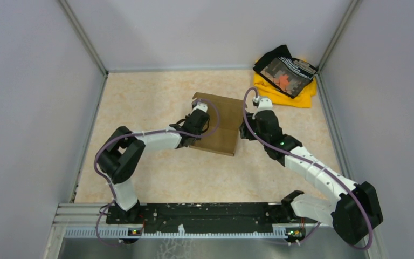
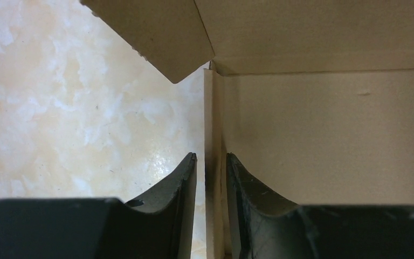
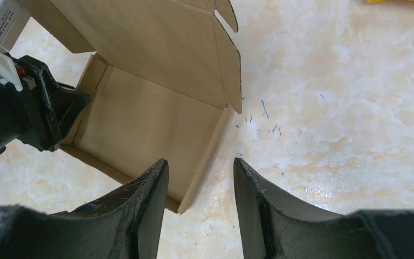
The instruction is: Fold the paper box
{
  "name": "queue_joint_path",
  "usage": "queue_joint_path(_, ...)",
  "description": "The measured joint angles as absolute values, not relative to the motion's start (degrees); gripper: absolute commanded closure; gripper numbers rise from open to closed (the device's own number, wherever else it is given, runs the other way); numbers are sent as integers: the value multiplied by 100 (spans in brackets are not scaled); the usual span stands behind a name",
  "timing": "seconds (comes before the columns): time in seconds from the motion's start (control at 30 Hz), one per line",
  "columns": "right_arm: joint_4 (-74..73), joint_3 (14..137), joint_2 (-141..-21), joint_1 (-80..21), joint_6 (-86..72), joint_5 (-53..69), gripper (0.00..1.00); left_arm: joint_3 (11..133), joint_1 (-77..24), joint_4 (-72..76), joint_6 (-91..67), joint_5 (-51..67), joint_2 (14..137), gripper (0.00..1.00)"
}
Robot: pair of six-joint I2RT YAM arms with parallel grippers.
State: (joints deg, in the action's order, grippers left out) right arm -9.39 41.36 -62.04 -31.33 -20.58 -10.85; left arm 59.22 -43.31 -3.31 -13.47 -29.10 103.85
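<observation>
Black fingers (image 2: 178, 189) of the left gripper (image 2: 211, 156) fill the bottom of the left wrist view. They straddle one upright side wall of the plain brown corrugated-cardboard paper box (image 2: 329, 135). The jaws stand narrowly apart, with a sliver of light on each side of the wall, so nothing is pinched yet.

From above, the box sits near the middle of the beige marbled tabletop (image 1: 156, 91). The left gripper is at its 9 o'clock edge and the right gripper (image 3: 199, 161) at its 3 o'clock edge. A yellow and black cloth pile (image 1: 285, 81) lies well apart at the box's 2 o'clock.

The right gripper's jaws are about half spread and hold nothing. They hover over the opposite side wall near its front corner. The lid panel stands up from the 12 o'clock edge, with a rounded tab (image 2: 156, 43) hanging loose at its corner.

The step in hand looks like setting the side walls upright. To do it well, the left jaws should grip the wall squarely, not at an angle. They should press only enough to hold, so the corrugation does not crease. The wall should stay perpendicular to the floor panel while the right gripper raises its own side. The lid's tabs can then slide inside both walls.
</observation>
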Motion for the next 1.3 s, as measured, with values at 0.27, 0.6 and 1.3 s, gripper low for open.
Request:
queue_joint_path(0.27, -906, 4134, -6233, -3131, -2060, -1046, 53, 5896, -4322, -327, -1345, -2910, 10385, 76)
queue_joint_path(0.6, -891, 4134, -6233, -3131, -2060, -1035, 53, 5876, -4322, -327, -1339, -2965, 10385, 79)
queue_joint_path(1.3, -854, 4128, -6233, -3129, -2060, -1022, 53, 5798, -4329, -311, -1249, -3454, 10427, 73)
